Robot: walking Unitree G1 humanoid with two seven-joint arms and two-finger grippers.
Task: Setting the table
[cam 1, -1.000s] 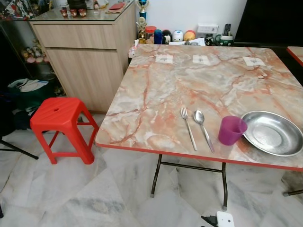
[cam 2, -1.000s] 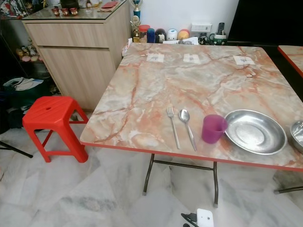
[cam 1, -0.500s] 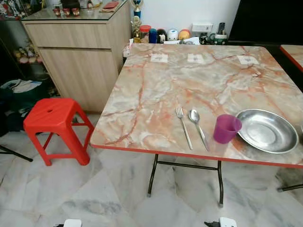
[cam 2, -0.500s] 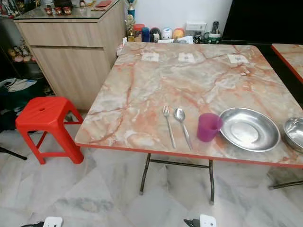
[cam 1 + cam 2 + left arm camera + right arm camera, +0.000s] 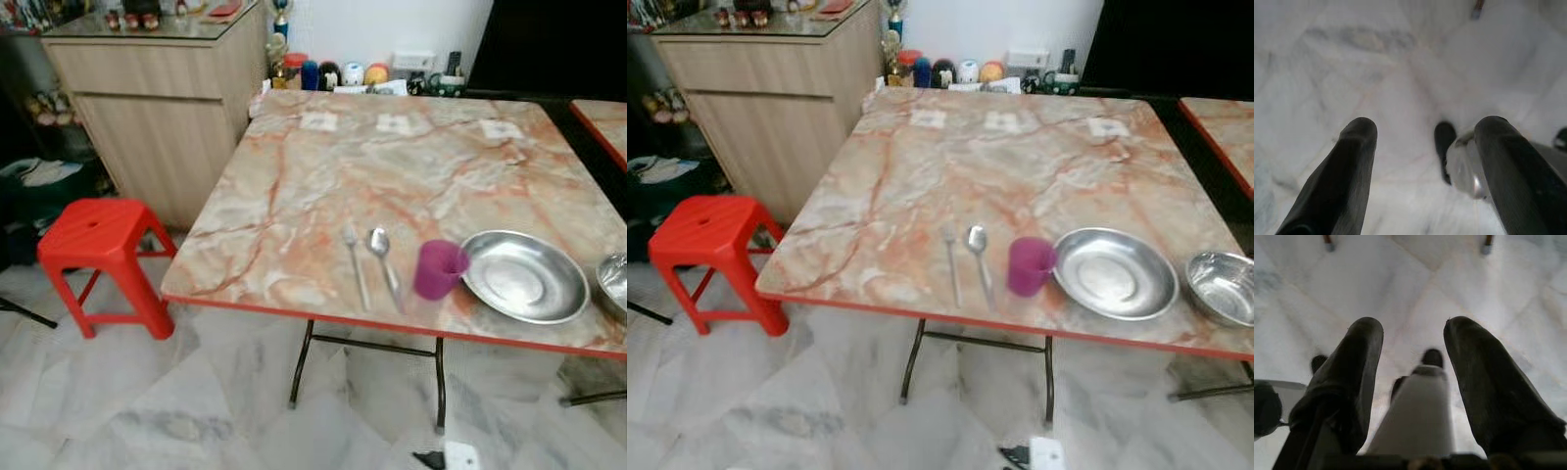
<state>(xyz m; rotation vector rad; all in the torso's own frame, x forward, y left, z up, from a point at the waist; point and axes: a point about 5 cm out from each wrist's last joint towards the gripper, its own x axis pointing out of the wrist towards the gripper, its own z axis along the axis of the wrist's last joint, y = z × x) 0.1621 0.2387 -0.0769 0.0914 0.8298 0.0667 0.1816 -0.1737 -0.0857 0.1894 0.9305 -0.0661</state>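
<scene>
The table (image 5: pixel 294 196) stands ahead while left gripper (image 5: pixel 1422 142) and right gripper (image 5: pixel 1413 347) hang floorward, jaws parted.

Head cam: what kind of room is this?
Likely a home dining area: a marble-pattern folding table laid with fork, spoon, purple cup and steel plate, a red plastic stool and a wooden sideboard beside it.

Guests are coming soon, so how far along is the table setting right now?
One place looks laid near the front edge of the table: fork, spoon, purple cup and steel plate in a row. A steel bowl sits further right. Nothing is in hand: the left pincer and right pincer hang open over the floor. No other places are laid.
</scene>
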